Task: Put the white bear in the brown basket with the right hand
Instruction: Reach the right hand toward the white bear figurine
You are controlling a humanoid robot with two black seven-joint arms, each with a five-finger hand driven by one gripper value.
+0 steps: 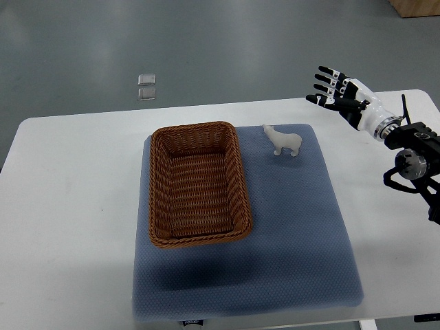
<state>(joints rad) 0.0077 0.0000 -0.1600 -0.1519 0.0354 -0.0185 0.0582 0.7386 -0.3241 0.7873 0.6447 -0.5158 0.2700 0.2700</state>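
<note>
Top view, the only one I get. White table [75, 206] fills most of the frame, with a blue-grey mat [302, 234] laid across its middle. The brown basket [198, 184] sits on the mat's left half, long side running 12 to 6, nothing inside that I can see. The white bear [282, 141] stands upright on the mat just beside the basket's far right corner, at about 2 o'clock from the basket centre, not touching it, head toward the basket. My right hand [340, 95] comes in from the right edge, at roughly 2 o'clock from the bear and well apart from it, over the table's far edge. Its fingers [323, 88] are spread and stretched out toward the left, holding nothing. Two small clear squares [146, 86] lie on the grey floor [227, 48] at 12 o'clock beyond the table.
</note>
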